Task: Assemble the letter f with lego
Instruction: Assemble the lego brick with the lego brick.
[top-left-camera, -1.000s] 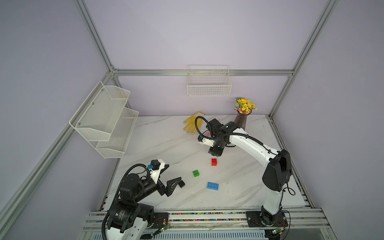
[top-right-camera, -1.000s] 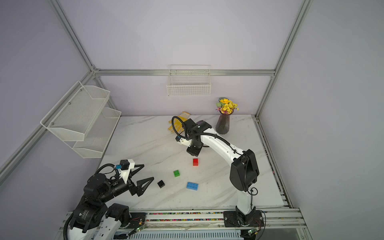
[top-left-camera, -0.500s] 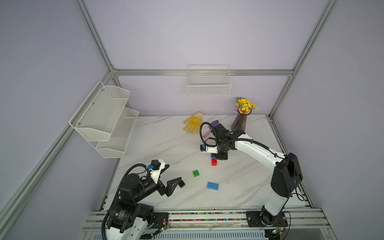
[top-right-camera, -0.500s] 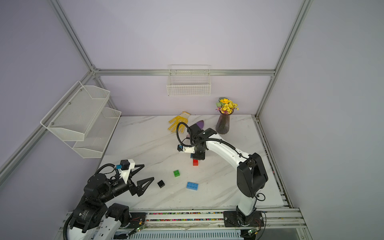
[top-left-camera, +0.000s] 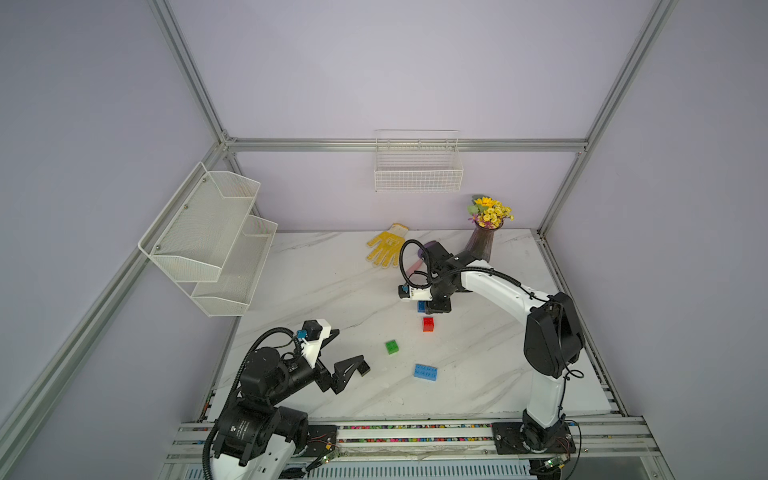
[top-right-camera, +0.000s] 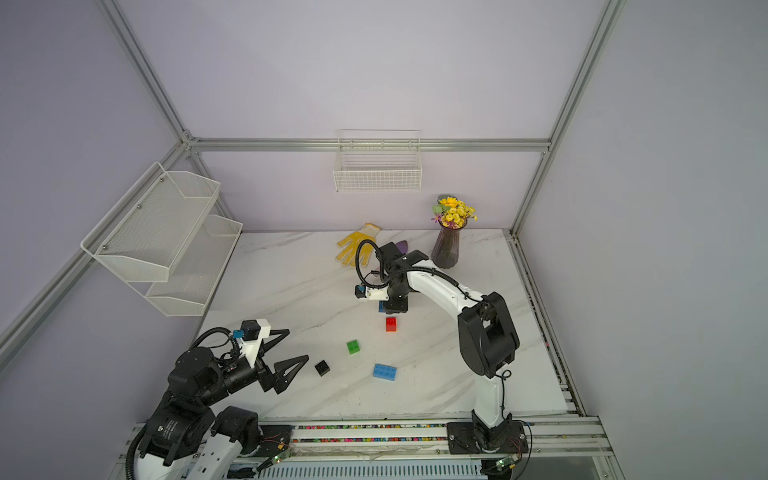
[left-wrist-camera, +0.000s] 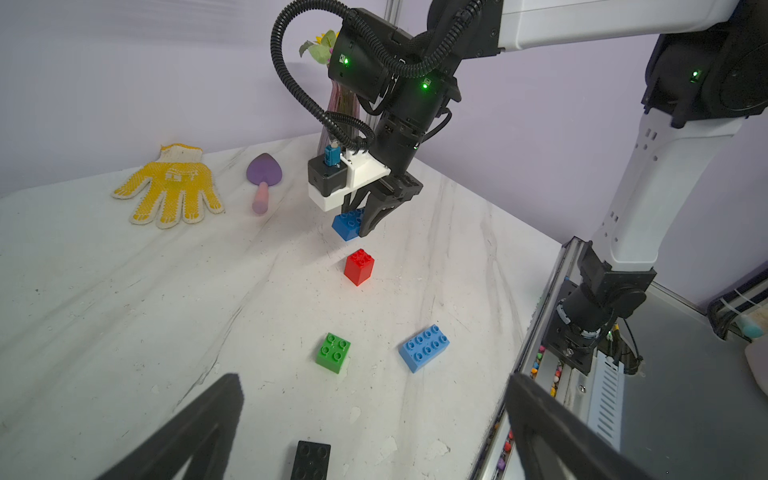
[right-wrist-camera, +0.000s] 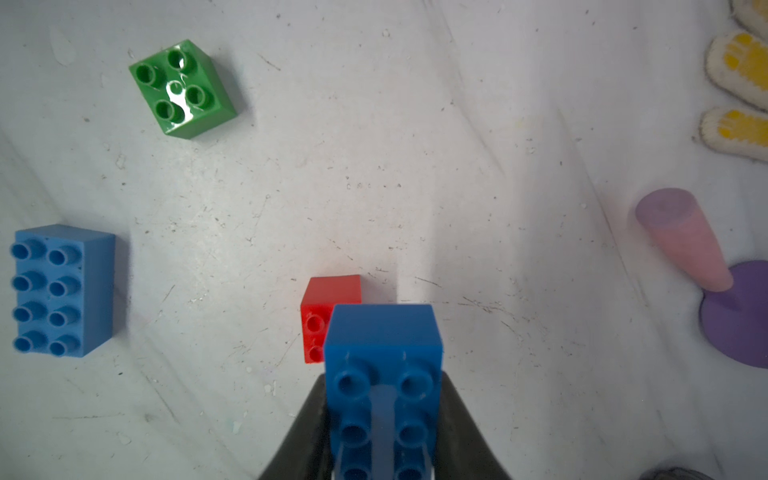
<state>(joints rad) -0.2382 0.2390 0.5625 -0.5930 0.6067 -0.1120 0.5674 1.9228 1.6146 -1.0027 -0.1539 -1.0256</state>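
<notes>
No writing is legible; the emblem on the yellow glove is blurred

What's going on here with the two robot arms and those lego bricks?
The right gripper is shut on a dark blue brick, holding it off the table right by the red brick. The left gripper is open and holds nothing, near the black brick. The green brick and the light blue brick lie loose on the table. No bricks are joined yet.

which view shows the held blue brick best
Right wrist: the held blue brick, studs clear, looms large in the right gripper. Left wrist shows it small, side on; both top views show just a sliver.
</notes>
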